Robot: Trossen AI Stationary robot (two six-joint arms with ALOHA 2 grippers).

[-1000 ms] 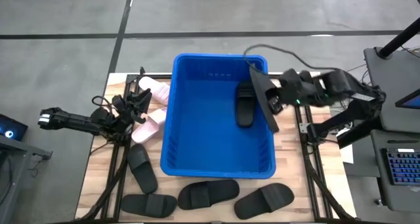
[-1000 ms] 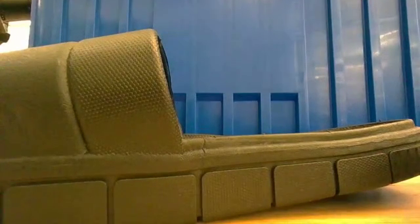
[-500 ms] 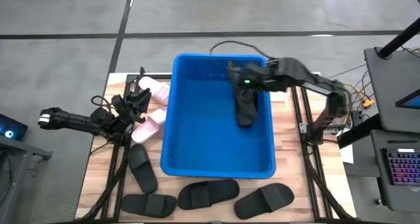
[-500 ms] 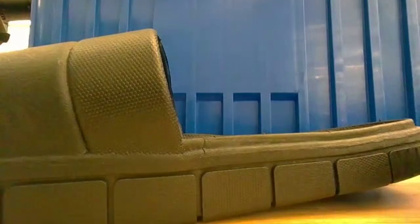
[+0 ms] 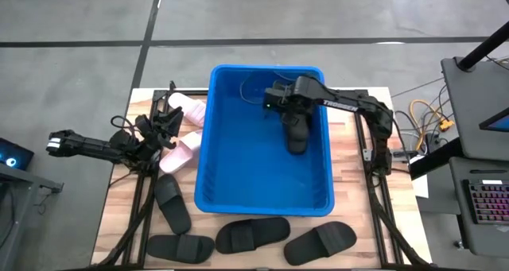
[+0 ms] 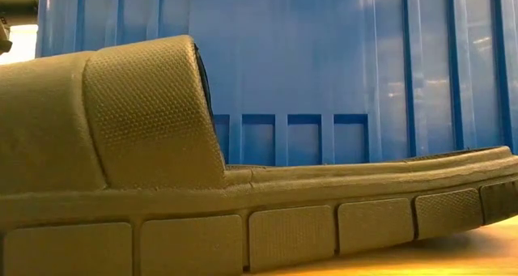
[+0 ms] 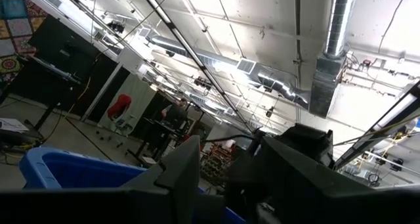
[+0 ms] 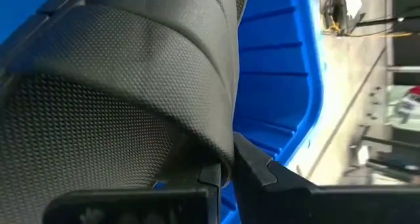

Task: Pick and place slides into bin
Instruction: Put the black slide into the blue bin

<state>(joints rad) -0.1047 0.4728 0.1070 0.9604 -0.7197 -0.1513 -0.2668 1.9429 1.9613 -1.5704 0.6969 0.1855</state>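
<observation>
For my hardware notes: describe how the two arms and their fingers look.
Both arms are dark, slender, jointed links. The right arm carries pale lettering along one link, with a thin cable looping near its wrist. The left arm has a pale end piece. The right fingers are dark, flat and angular.

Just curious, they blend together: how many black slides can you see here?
6: one in the bin; one held over it in the right gripper; four on the table, one left-front, three along the front. Others may be hidden.

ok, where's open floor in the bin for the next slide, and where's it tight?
Free: the bin's left half and its near end, bordered by the blue walls. Crowded: the far right part, where a black slide lies with the right gripper over its far end.
</observation>
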